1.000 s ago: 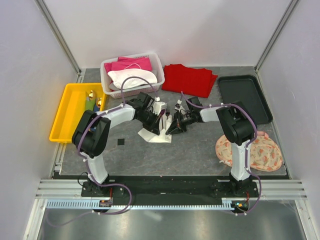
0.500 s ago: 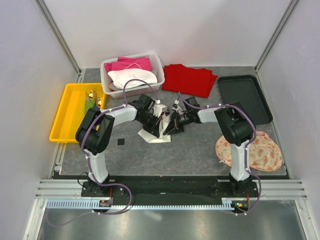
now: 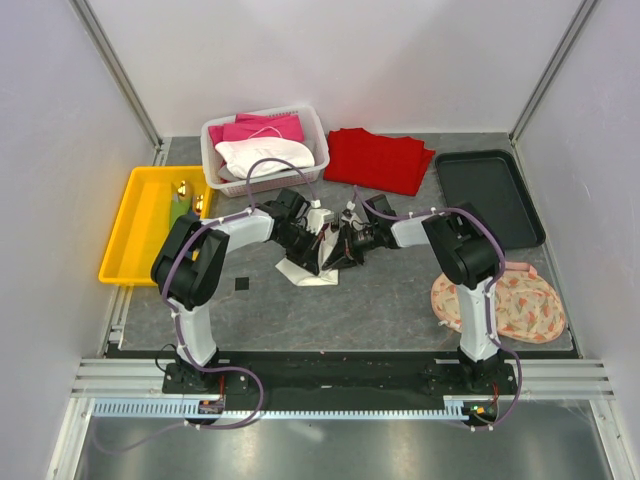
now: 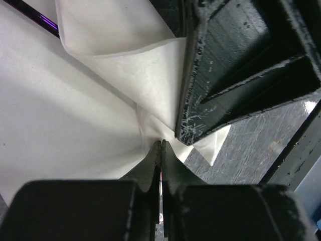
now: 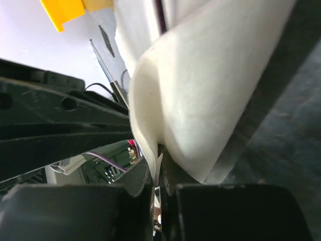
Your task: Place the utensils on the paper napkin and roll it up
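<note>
The off-white paper napkin point(image 3: 305, 270) lies partly lifted and folded at the table's middle. My left gripper point(image 3: 318, 250) is shut on a fold of the napkin, seen in the left wrist view point(image 4: 161, 144). My right gripper point(image 3: 336, 252) is shut on the napkin's edge, seen in the right wrist view point(image 5: 159, 161), and the sheet point(image 5: 200, 75) curls over it. The two grippers almost touch. A purple utensil handle point(image 4: 41, 20) shows under a napkin fold. Green and gold-ended utensils point(image 3: 182, 205) lie in the yellow bin point(image 3: 135, 215).
A white basket point(image 3: 212, 160) with pink and white fabric stands at the back. A red folded cloth point(image 3: 380, 160) lies to its right, then a black tray point(image 3: 490, 195). A patterned cloth point(image 3: 510, 300) lies by the right arm. A small black square point(image 3: 242, 285) sits left of the napkin.
My right gripper has moved left toward the left gripper, carrying the napkin's edge over. The left gripper has stayed nearly in place.
</note>
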